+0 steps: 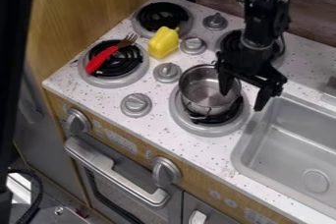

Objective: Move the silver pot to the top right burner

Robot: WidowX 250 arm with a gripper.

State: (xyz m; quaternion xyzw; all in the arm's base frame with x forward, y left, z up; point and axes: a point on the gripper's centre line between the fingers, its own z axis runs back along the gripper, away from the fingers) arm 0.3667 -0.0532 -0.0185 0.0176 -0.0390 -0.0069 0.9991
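The black gripper (245,92) hangs over the right side of the silver pot, open, its two fingers spread wide. One finger overlaps the pot's opening near the right rim; the other is outside the pot, by the sink's corner. The silver pot (205,90) rests on the lower right burner (209,130), shifted toward that burner's upper left. Behind the arm, the top right burner (228,42) is partly hidden, with parts of its coil and ring visible.
A red-handled fork (101,59) lies on the lower left burner. A yellow pepper (163,42) sits beside the top left burner (162,15). Grey knobs (167,72) stand between burners. The sink (295,144) is at the right; a wooden wall rises behind.
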